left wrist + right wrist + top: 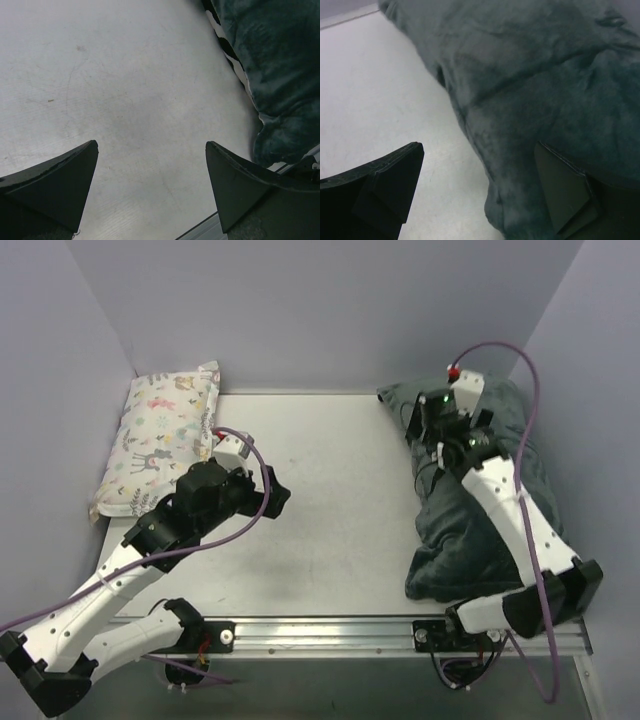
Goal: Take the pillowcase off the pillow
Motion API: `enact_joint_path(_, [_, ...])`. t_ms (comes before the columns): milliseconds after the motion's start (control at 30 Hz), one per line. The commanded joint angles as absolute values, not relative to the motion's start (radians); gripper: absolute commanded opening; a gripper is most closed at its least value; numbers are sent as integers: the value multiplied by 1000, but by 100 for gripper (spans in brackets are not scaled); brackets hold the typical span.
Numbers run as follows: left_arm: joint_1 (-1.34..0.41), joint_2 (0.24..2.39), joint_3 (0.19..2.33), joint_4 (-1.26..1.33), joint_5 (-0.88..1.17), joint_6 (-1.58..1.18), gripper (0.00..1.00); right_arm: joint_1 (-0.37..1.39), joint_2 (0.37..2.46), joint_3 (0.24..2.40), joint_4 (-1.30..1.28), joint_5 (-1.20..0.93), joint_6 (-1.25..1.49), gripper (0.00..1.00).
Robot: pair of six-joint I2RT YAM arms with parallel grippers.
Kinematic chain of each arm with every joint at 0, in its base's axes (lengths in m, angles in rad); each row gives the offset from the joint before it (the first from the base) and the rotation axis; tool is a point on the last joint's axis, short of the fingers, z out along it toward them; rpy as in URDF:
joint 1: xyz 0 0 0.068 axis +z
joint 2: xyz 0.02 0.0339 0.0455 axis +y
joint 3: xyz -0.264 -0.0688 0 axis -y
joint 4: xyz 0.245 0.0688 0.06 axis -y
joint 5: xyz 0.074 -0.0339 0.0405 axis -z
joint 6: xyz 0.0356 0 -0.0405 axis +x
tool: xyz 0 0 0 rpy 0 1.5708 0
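Observation:
The dark grey-green plush pillowcase (450, 540) lies stuffed and wrinkled along the right side of the table. It also shows in the right wrist view (545, 75) and in the left wrist view (275, 60), where a zebra-striped strip (227, 47) shows along its lower edge. The white pillow is hidden. My right gripper (418, 425) is open at the case's far left edge; in its own view (479, 145) one finger is over the fabric and one over the table. My left gripper (272, 492) is open and empty over bare table, as its own view (151, 143) shows.
A small pastel animal-print pillow (160, 440) lies at the back left against the wall. Grey walls close the table on the left, back and right. A metal rail (320, 632) runs along the near edge. My right arm lies over the pillowcase.

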State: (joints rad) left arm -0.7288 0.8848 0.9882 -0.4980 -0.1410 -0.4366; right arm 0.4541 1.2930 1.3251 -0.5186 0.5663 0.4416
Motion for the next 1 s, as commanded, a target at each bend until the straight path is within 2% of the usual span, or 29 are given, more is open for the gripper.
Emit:
enact_joint_path(0, [-719,911,1072,-482,-120,-414,97,296,1419,1518,-595,534,385,100])
enact_joint_path(100, [-713,936,1098,-480,-114,-411,98,223,1587,1684,-646,544,382,100])
enact_joint_path(267, [-704,977,1112,-479,-98,-417,97,167,1851,1824,-738,606,394,100])
enact_joint_path(500, [-698,1000,1077,-476,-93,-426,97,120,2083,1882,-744,399,410,100])
enact_joint_path(567, [-695,997,1059,-474,-106,-436,97,127,2115,1875,-742,335,411,85])
enact_joint_path(600, [-693,994,1052,-468,-109,-445,97,133,2123,1868,-730,312,411,58])
enact_joint_path(700, [-689,994,1023,-446,-135,-472,97,173,2080,1797,-652,249,391,13])
enact_joint_path(800, [-681,997,989,-414,-159,-508,97,257,1990,1679,-548,235,345,1])
enact_joint_path(967, [-652,993,940,-351,-192,-563,97,397,1792,1363,-321,74,322,0])
